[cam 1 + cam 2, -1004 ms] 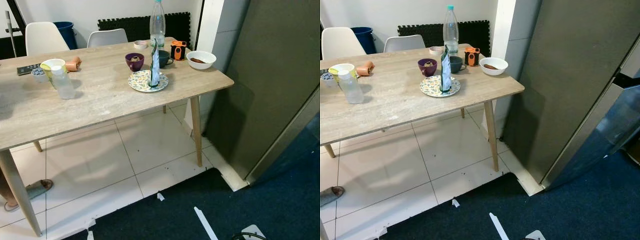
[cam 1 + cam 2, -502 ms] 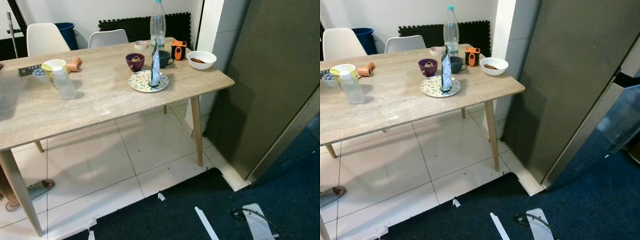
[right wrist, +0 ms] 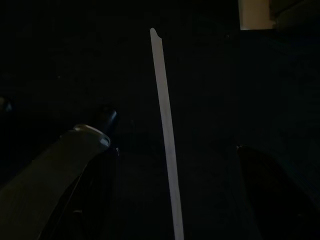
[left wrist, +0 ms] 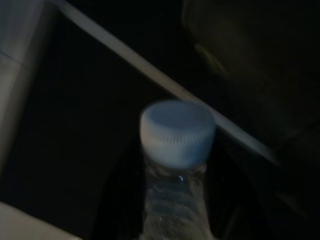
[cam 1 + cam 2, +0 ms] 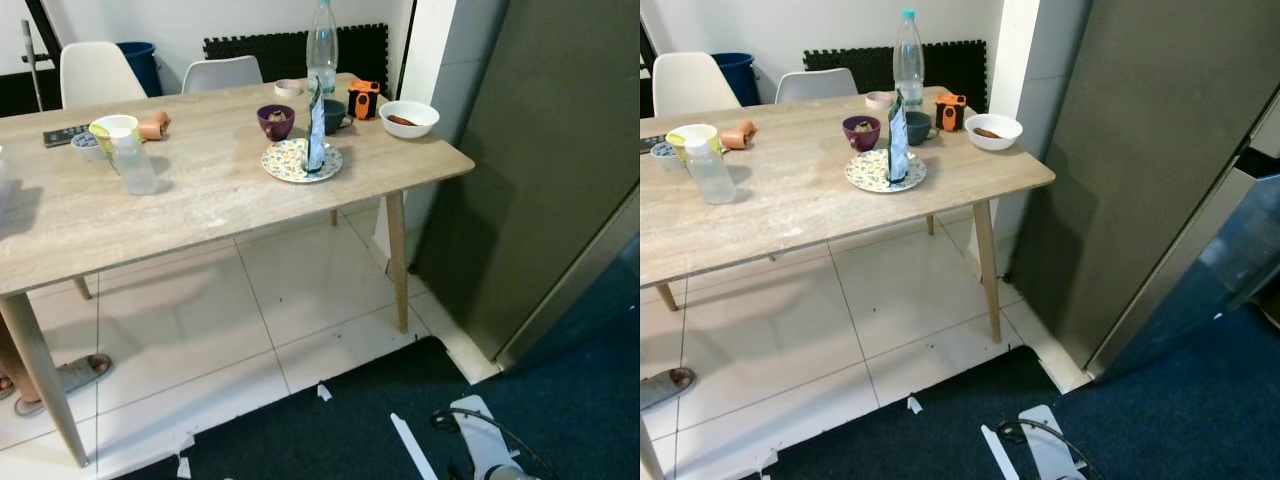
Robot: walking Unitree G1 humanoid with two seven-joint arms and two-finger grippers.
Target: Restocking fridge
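A tall dark fridge [image 5: 560,150] stands just beside the table's [image 5: 200,200] right edge. The left gripper [image 4: 172,200] pinches a capped bottle [image 4: 177,132] low over carpet; the right gripper [image 3: 170,165] hangs spread. Stocking seems unfinished.

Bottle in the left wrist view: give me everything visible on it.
The bottle is clear plastic with a pale, ribbed screw cap that is on. The view is dim and a little soft. Cap, neck and the top of the shoulder show; the neck looks wet or part filled, glinting. It points away from the wrist, close to the camera, over dark carpet crossed by a pale strip. The left gripper's dark fingers flank the neck, so it seems held.
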